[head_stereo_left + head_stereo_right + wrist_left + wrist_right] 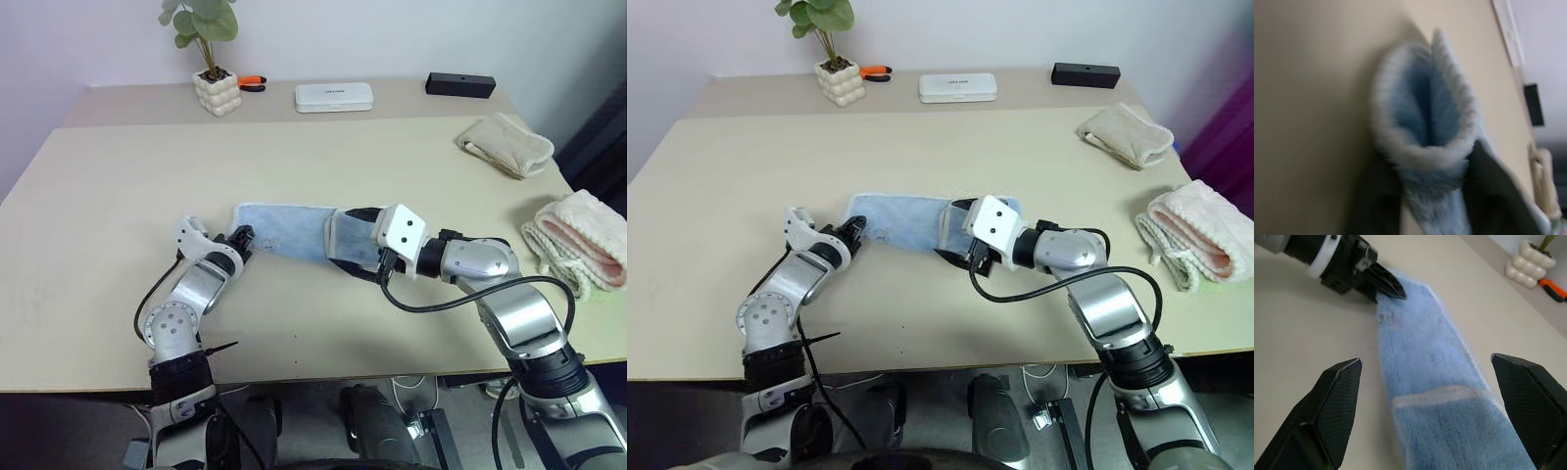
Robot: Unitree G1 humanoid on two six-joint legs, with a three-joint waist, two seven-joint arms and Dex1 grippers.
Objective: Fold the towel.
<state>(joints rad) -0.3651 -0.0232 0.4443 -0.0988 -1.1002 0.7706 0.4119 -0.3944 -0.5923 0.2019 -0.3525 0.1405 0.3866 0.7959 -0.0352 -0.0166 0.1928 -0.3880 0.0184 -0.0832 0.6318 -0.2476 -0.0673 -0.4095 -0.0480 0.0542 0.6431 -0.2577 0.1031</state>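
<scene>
The towel (284, 230), light blue terry cloth with a paler hem, lies as a narrow strip across the middle of the table (118, 196). My left gripper (243, 238) is shut on the towel's left end. In the right wrist view its black fingertips (1388, 284) pinch that far corner, close to a small dark mark. The left wrist view has the cloth (1425, 112) bunched between the dark fingers (1498, 196). My right gripper (343, 238) hovers over the towel's right end, wide open, one finger (1337, 401) on each side of the strip.
At the back stand a potted plant (216, 90), an orange-handled tool (253, 82), a flat white box (334, 96) and a black box (459, 84). A beige folded towel (506, 145) and a pink-and-cream folded towel (580, 240) lie on the right.
</scene>
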